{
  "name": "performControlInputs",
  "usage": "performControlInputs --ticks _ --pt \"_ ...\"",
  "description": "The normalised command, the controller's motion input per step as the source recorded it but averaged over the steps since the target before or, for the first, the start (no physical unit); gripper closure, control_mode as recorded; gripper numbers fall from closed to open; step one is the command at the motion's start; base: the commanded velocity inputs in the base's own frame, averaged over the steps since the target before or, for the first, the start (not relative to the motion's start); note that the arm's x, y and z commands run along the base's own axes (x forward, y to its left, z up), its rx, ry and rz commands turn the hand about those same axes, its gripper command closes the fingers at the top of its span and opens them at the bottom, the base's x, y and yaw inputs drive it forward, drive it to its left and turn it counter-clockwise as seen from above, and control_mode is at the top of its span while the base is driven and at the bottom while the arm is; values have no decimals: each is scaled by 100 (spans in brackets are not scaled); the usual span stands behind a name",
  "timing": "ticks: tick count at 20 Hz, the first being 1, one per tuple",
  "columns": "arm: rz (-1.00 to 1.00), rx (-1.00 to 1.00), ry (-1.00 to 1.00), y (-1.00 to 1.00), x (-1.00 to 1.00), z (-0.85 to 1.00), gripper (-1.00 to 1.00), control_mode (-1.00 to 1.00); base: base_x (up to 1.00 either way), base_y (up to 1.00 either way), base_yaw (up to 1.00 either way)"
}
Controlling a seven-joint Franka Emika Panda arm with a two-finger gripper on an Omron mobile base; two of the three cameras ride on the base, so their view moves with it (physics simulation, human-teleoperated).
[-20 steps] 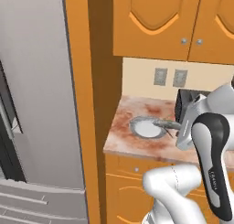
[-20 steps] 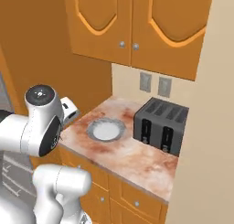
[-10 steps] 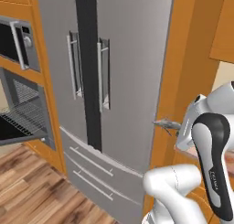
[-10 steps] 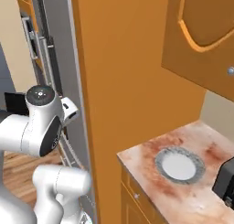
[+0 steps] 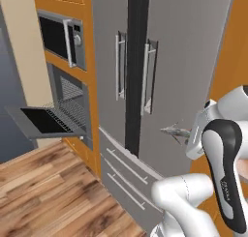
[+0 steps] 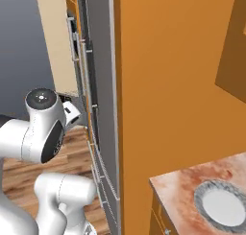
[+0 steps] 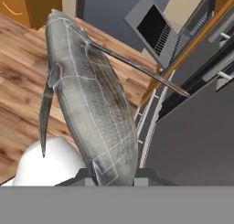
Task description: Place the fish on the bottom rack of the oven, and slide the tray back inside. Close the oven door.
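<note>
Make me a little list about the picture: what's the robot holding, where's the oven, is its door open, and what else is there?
holding: the fish, pinched by the gripper at one end
fish from the left base view: sticks out in front of the fridge
oven: built into the wall left of the fridge, under the microwave
oven door: dropped open, flat
bottom rack: pulled out over the door, nothing on it
plate: on the counter, bare
floor: wood planks

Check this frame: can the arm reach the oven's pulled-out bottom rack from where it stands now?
Probably not yet. The fingers grip the fish in front of the fridge, while the bottom rack and open oven door sit well off to the left.
</note>
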Motion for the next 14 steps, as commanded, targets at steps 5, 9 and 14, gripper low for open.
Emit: performControlInputs --ticks 5,9,14 --pt "0 0 0 0 0 0 100 100 92 56 30" --pt "0 0 0 0 0 0 100 100 32 96 28" --pt "0 0 0 0 0 0 100 100 -13 100 33"
